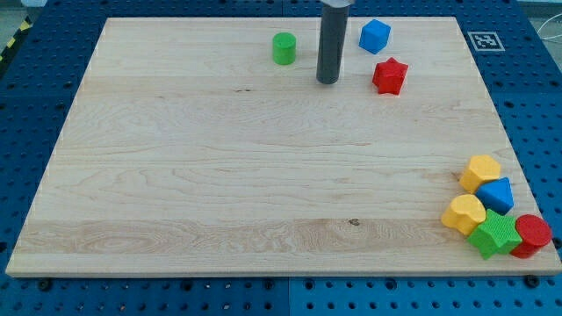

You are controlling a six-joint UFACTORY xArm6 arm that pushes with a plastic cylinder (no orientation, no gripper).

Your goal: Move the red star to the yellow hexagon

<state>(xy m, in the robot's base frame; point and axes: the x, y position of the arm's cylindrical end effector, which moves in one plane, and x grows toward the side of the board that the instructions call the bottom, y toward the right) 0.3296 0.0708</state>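
Observation:
The red star [389, 75] lies near the view's top, right of centre. My tip [327, 82] rests on the board just left of it, a small gap apart, between the star and the green cylinder [284, 48]. A yellow hexagon and a yellow heart sit at the view's lower right: the hexagon higher up, the heart lower and a little left.
A blue cube [375, 36] lies above the red star. At the lower right, a blue block [497, 194], a green star [494, 234] and a red cylinder [531, 234] crowd the hexagon and the heart by the wooden board's [219, 175] corner.

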